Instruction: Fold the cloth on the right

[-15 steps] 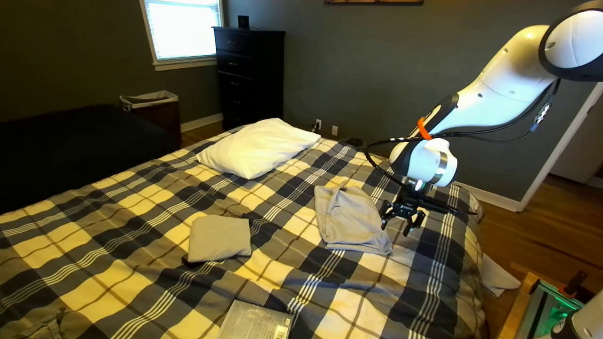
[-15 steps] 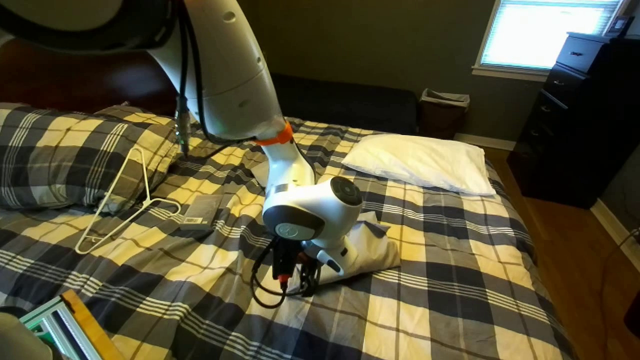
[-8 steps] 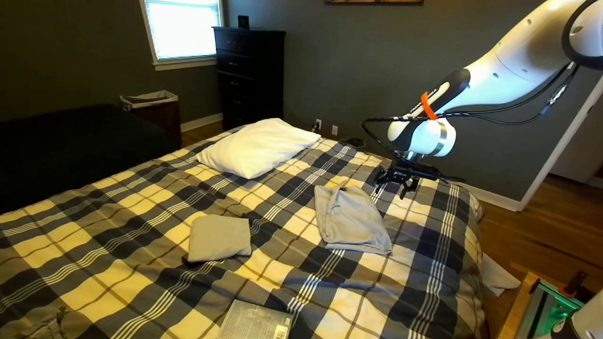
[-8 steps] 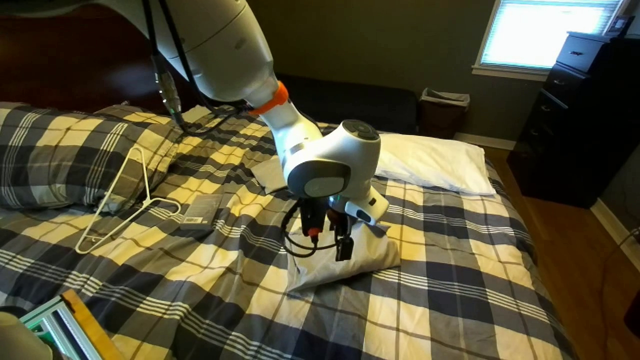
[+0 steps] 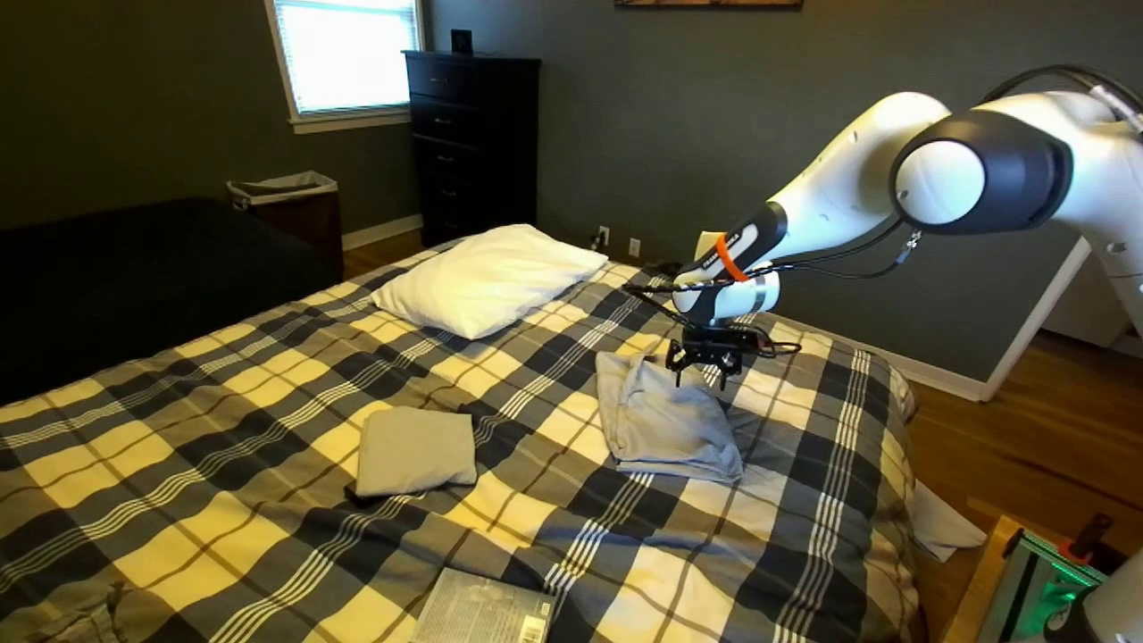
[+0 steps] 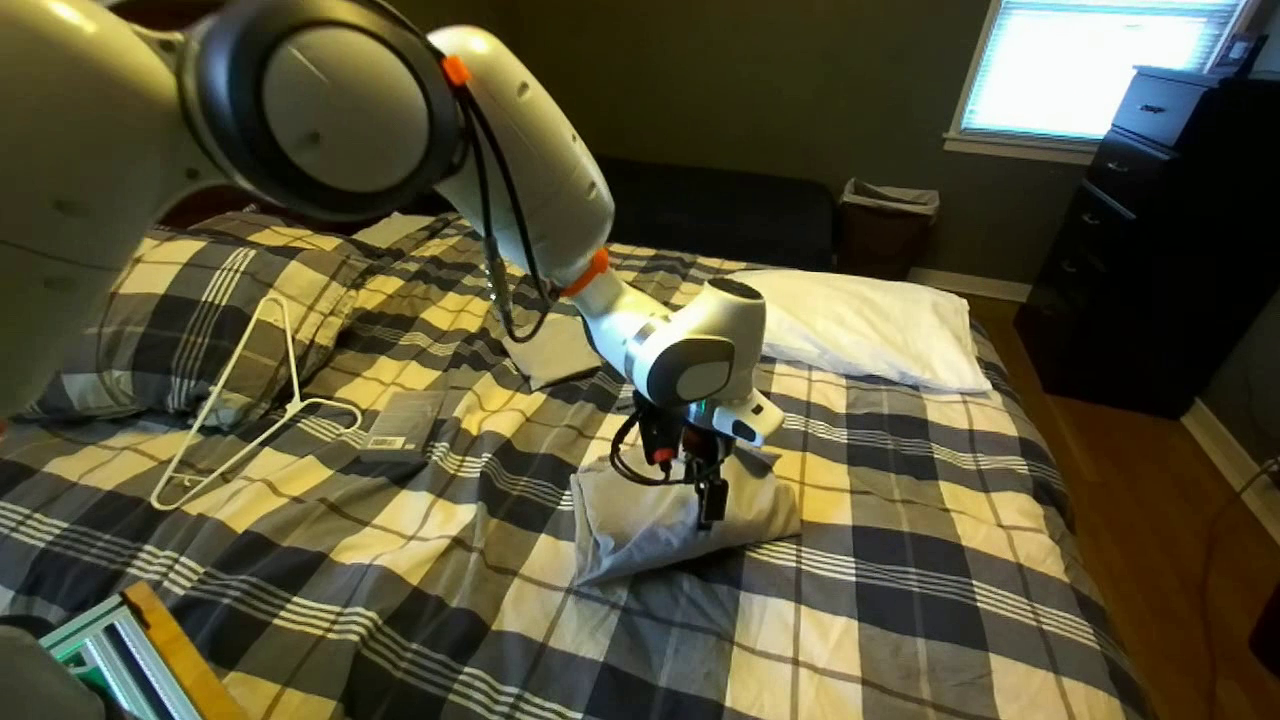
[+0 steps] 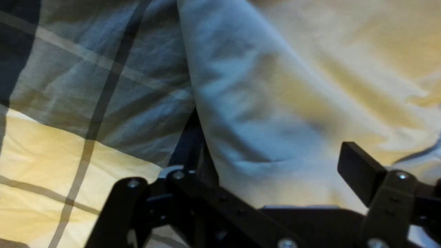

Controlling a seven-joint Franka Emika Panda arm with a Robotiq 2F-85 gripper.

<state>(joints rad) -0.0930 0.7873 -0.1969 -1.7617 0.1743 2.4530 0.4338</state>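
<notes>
The cloth point(image 5: 661, 433) is a rumpled grey-beige sheet lying on the plaid bed. It also shows in an exterior view point(image 6: 640, 525), partly covered by the arm. In the wrist view the cloth point(image 7: 275, 103) fills the middle and right, with a long edge running down its left side. My gripper point(image 5: 701, 382) is above the far right part of the cloth, fingers pointing down; it also shows in an exterior view point(image 6: 711, 515). In the wrist view the gripper's fingers point(image 7: 277, 160) are wide apart with nothing held between them. Whether the fingertips touch the cloth cannot be told.
A smaller folded square cloth point(image 5: 416, 452) lies left of the cloth. A white pillow point(image 5: 491, 281) lies at the far side. A flat grey case point(image 5: 487, 610) is at the near edge. A white hanger point(image 6: 292, 406) and a plaid pillow point(image 6: 215, 320) are on the bed.
My gripper has risen from beside the cloth's right edge and moved over the cloth, leftward in one exterior view and rightward in another. The cloth looks unchanged.
</notes>
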